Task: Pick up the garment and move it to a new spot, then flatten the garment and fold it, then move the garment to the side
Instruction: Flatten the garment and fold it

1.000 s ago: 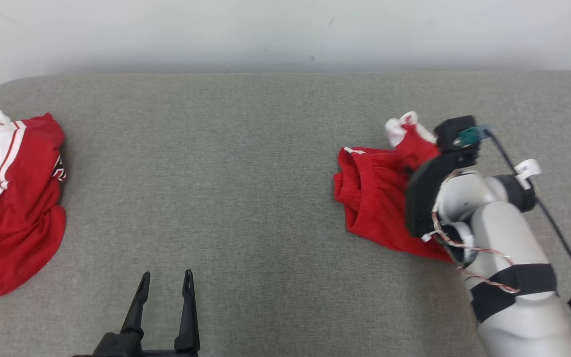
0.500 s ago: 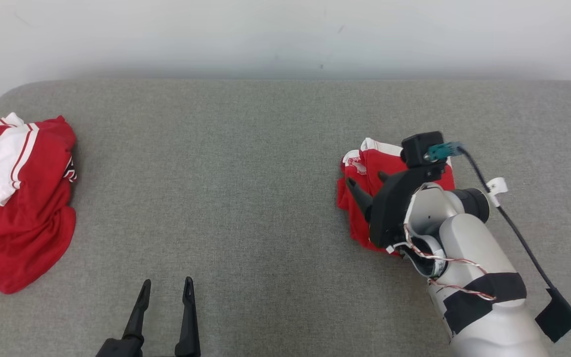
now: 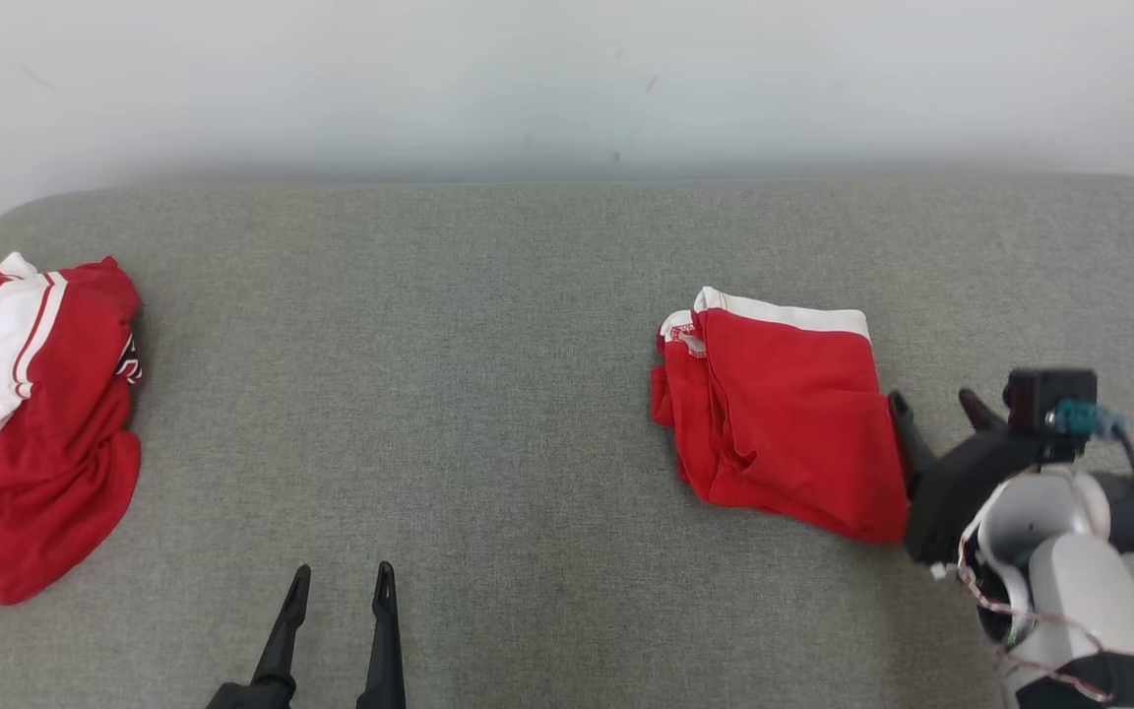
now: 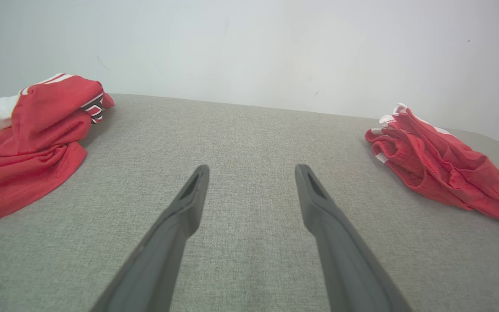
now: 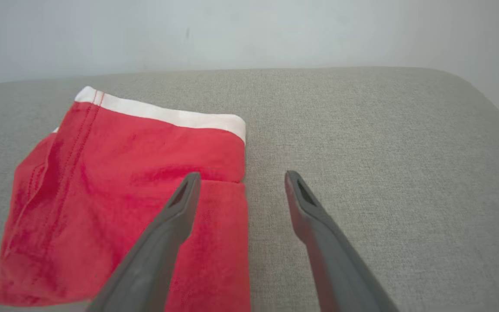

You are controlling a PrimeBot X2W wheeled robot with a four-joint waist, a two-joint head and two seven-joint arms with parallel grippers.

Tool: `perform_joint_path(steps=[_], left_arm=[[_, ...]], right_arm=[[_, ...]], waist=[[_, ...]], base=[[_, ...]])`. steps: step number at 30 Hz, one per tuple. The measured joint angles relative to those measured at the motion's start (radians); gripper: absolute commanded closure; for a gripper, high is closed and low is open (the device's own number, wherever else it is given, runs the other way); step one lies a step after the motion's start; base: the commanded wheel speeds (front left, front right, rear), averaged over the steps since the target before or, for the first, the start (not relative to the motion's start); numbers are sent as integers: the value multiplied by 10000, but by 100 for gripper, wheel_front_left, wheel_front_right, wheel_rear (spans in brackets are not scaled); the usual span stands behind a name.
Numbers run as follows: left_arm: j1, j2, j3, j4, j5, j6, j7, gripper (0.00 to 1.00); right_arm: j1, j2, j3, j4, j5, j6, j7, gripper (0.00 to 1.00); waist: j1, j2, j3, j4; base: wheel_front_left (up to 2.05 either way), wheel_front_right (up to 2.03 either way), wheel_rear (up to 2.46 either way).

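**Folded red shorts (image 3: 788, 414) lie on grey bench (image 3: 488, 394), both grippers empty**

The red shorts, folded into a rough rectangle with a white band along the far edge, lie on the right part of the upholstered bench in the head view. The right gripper (image 3: 933, 406) is just beside their right edge, its two dark fingers spread apart and holding nothing. In the right wrist view one finger (image 5: 158, 247) reaches over the red cloth near that edge, and the other reaches over bare upholstery. Whether either tip touches the fabric cannot be told.

The left gripper (image 3: 343, 576) is low in the head view, near the bench's front edge and well apart from the shorts. Its fingers are also apart and empty, pointing across bare grey cloth.

A crumpled red-and-white jersey (image 3: 26, 433) lies at the bench's left end, well apart from the shorts. A pale wall (image 3: 567, 79) runs behind the bench.
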Motion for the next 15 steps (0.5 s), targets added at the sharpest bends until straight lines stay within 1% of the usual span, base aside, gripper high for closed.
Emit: perform_joint_path(steps=[1, 2, 3, 4, 9, 12, 15], left_arm=[[8, -8, 2, 4, 6, -33, 0, 0], [30, -15, 10, 8, 10, -73, 0, 0], [34, -21, 19, 8, 10, -77, 0, 0], [34, -23, 33, 8, 15, -81, 0, 0], [-39, -29, 67, 10, 56, -159, 0, 0], [-145, -27, 100, 25, 92, -165, 0, 0], [-184, -33, 151, 40, 96, -163, 0, 0]], right_arm=[[198, 46, -65, 17, -163, 0, -211, 0], [470, 176, -96, 132, -391, 0, -635, 55], [550, 257, -61, 198, -522, 0, -846, 91], [608, 351, 8, 259, -644, 0, -1072, 100], [518, 892, 449, 849, -1160, 0, -1929, 100], [329, 1097, 949, 1363, -1444, 0, -2167, 100], [160, 1289, 1620, 1881, -1442, 0, -2303, 100]], waist=[[0, 0, -8, -1], [-1, 0, 2, -14], [-1, 0, 20, -25], [0, 0, 39, -37], [0, 0, 220, -46], [0, 0, 295, 17], [0, 0, 334, 101]], base=[[0, 0, 0], [0, 0, 0], [0, 0, 0], [0, 0, 0], [0, 0, 0], [0, 0, 0], [0, 0, 0]])
